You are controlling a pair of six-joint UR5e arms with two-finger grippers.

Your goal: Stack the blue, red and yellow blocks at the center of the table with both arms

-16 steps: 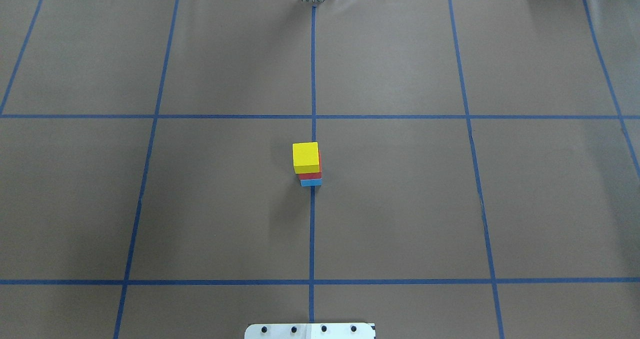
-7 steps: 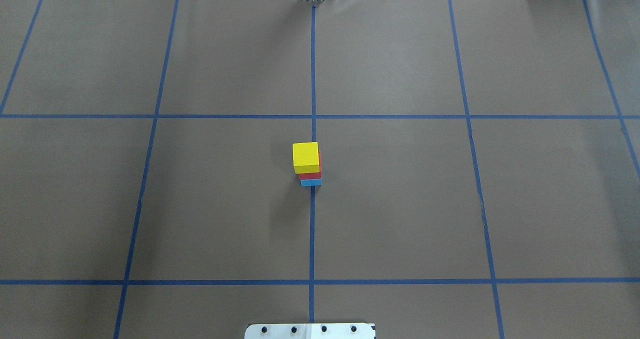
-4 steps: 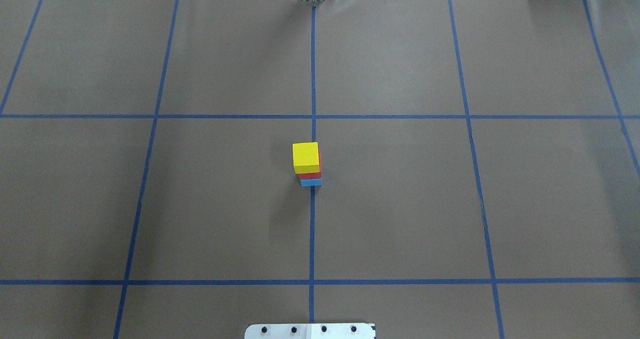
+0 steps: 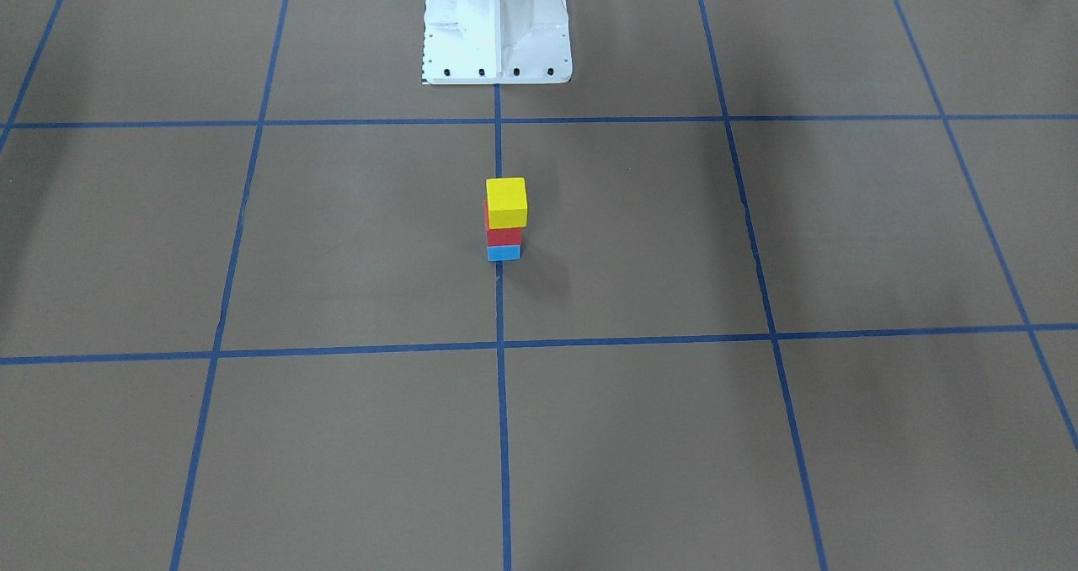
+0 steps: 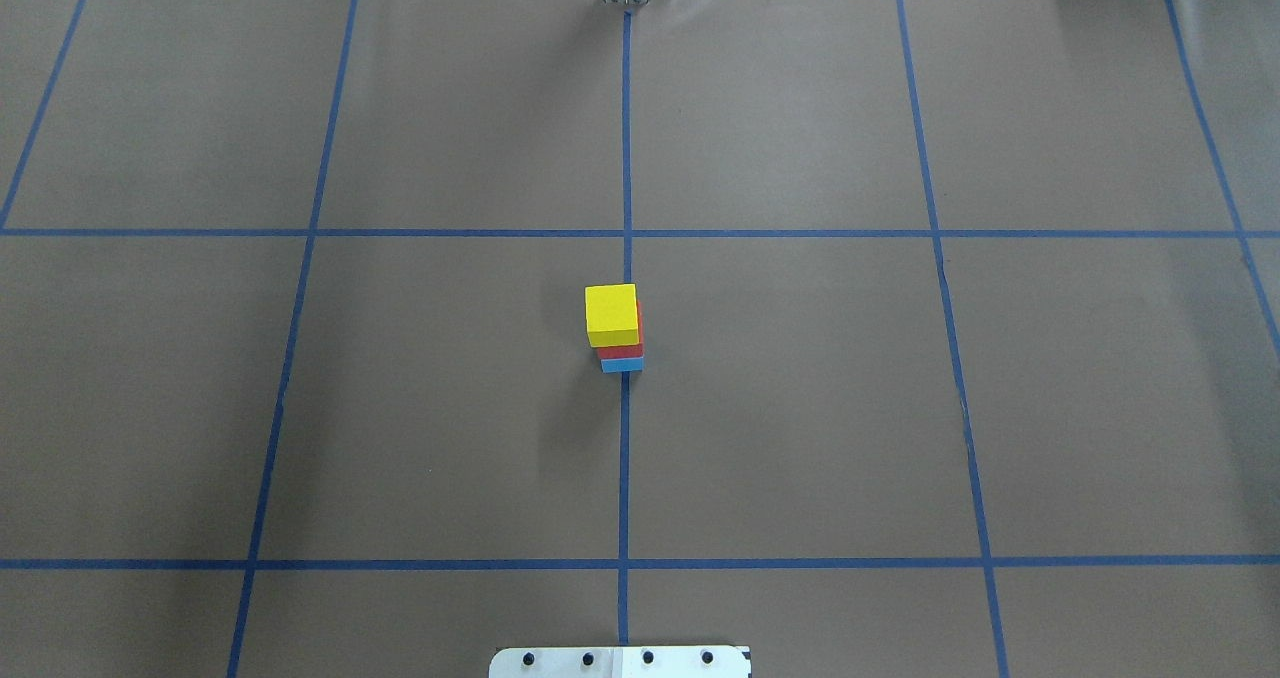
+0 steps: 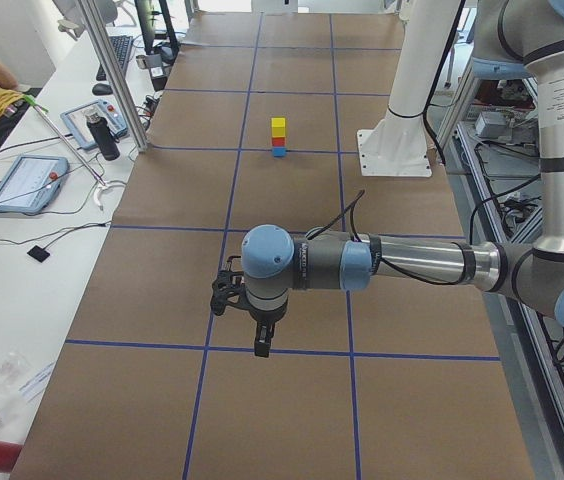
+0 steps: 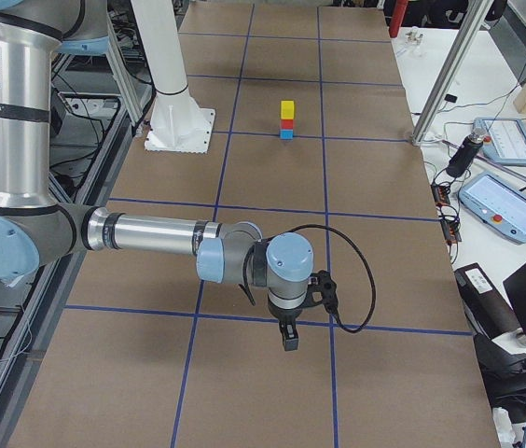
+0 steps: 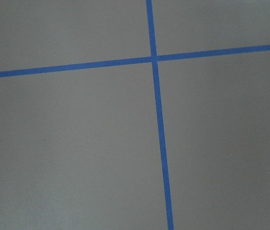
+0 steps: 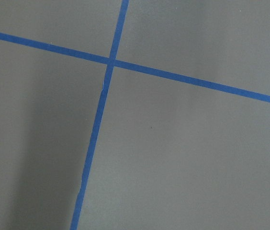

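**At table centre: a three-block stack**

Nearest in each side view, the left gripper (image 6: 260, 346) and right gripper (image 7: 288, 340) hang above the table (image 6: 282, 410), fingers down; released or clenched, I cannot tell. Farther off, on the centre tape line (image 5: 624, 458), the blue block (image 5: 622, 365) bears the red block (image 5: 620, 352), the yellow block (image 5: 611, 313) topmost.

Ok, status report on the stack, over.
Left gripper, right gripper: over bare table, state unclear. Yellow block on red block on blue block, centred. Nothing obstructing.
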